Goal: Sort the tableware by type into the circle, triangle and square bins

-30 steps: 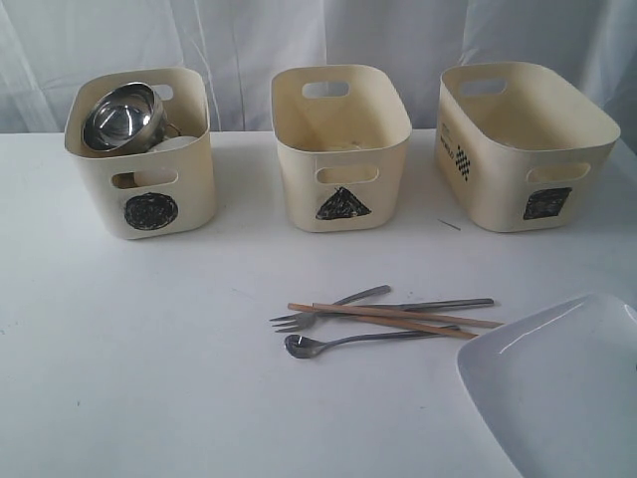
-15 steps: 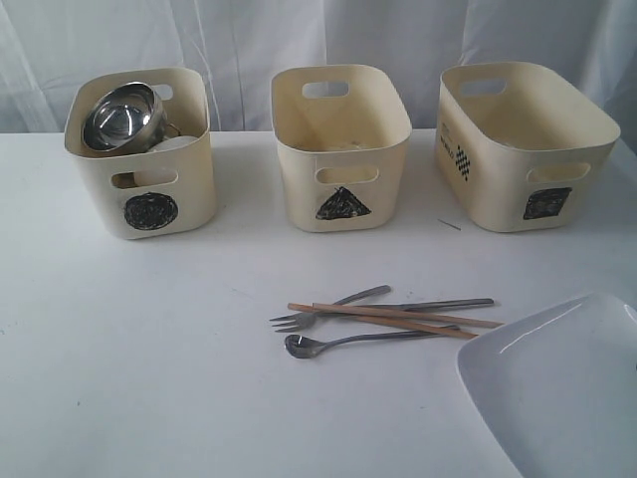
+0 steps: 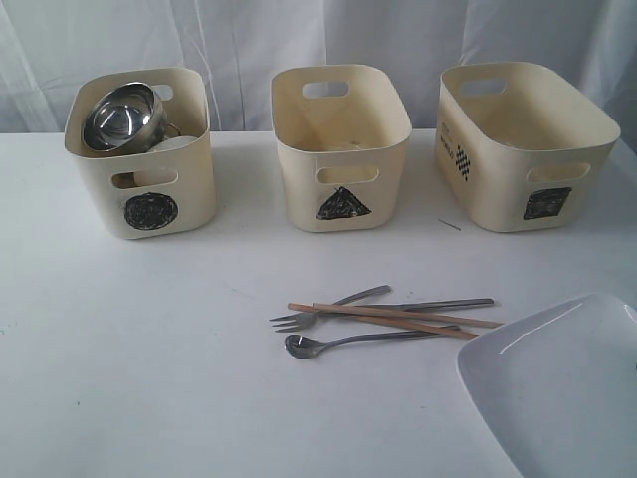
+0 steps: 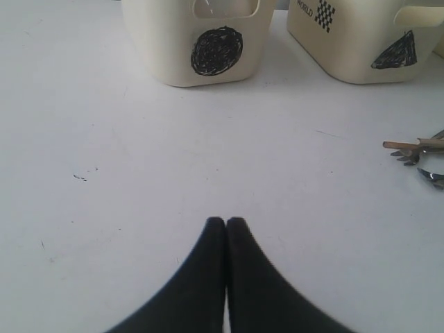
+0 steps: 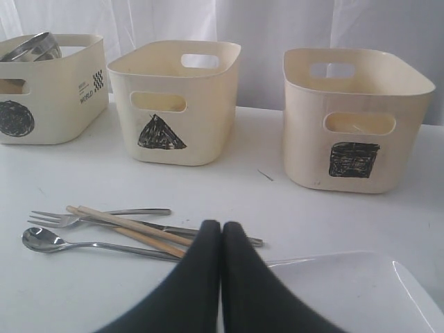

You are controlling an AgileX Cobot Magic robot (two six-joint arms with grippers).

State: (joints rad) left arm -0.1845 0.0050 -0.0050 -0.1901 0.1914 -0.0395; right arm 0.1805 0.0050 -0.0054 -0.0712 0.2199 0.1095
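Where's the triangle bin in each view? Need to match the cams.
Exterior: triangle bin is the middle of the three bins, behind the cutlery.
Left wrist: triangle bin is cut off by the frame edge, next to the circle bin.
Right wrist: triangle bin sits between the circle bin and the square bin.
Shared landmark: the circle bin, its neighbour in all three views.

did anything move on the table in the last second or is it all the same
Nothing visibly changed. The fork, spoon and chopsticks lie in the same pile, the white plate at the near right, the steel bowl in the circle bin.
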